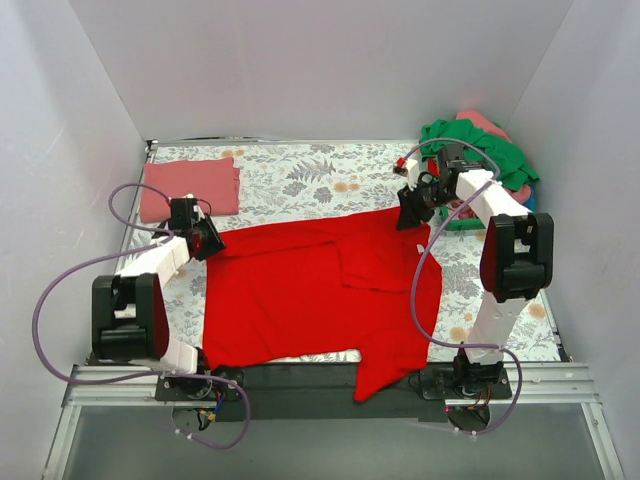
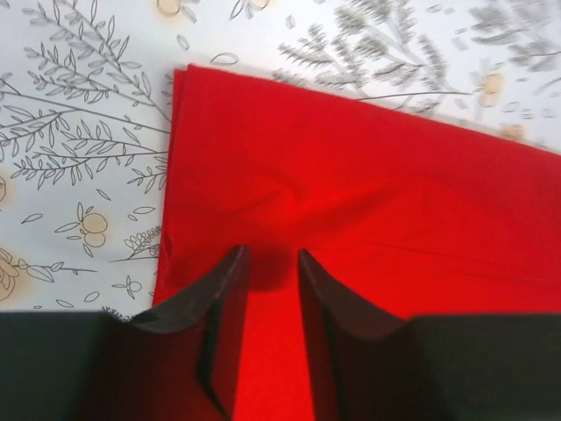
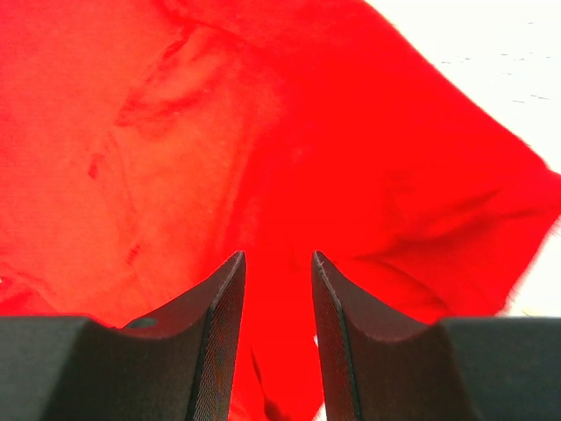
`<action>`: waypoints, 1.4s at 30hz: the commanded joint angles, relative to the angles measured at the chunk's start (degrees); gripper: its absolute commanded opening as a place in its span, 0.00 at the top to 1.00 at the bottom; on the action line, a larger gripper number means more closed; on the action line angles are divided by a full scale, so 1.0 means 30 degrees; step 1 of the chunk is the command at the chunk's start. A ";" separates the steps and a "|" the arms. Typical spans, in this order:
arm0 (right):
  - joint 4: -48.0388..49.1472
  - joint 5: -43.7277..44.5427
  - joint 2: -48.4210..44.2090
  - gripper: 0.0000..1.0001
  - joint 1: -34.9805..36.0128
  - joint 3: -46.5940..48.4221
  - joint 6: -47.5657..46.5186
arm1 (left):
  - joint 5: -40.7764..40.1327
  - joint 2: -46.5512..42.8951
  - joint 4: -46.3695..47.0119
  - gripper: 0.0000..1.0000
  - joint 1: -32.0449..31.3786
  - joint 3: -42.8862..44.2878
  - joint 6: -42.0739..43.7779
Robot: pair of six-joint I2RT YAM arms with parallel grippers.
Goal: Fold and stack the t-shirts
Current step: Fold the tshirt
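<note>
**As it lies spread out, the red t-shirt [image 1: 300, 300] fills the middle**

Where the shirt covers the floral-clothed table [image 1: 300, 172], one near corner of it trails over the front edge. The left claw [image 1: 206, 243] is at the shirt's far left corner. Its jaws are a narrow gap apart with the tips on puckered cloth, and I cannot tell whether they pinch it. The right claw [image 1: 409, 214] is at the far right corner, jaws parted wider, gripping nothing. A folded salmon-pink t-shirt [image 1: 190, 187] lies far left. Green and pink t-shirts [image 1: 480, 150] are heaped far right.
</note>
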 commanded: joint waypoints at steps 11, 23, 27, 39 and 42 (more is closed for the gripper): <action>0.1353 -0.1667 -0.0457 0.58 0.0103 -0.1934 0.0523 | -0.1100 0.1470 -0.3085 0.85 0.0080 0.0327 -0.0354; 0.1411 0.1725 0.2461 0.53 -0.0542 0.2857 0.2247 | -0.2889 -0.0705 -0.1773 0.43 0.1306 0.2021 -0.0852; 0.1382 0.3486 0.4666 0.50 -0.0542 0.5616 0.3011 | -0.1832 0.2432 -0.1623 0.43 0.2393 0.3518 -0.0650; 0.1470 0.5365 0.7482 0.41 -0.0542 0.7090 0.3072 | 0.1071 0.7150 -0.1476 0.46 0.2541 0.5306 0.0290; 0.1499 0.5072 0.7511 0.48 -0.0542 0.6856 0.2955 | 0.1040 0.7504 -0.1535 0.49 0.2512 0.5570 0.0290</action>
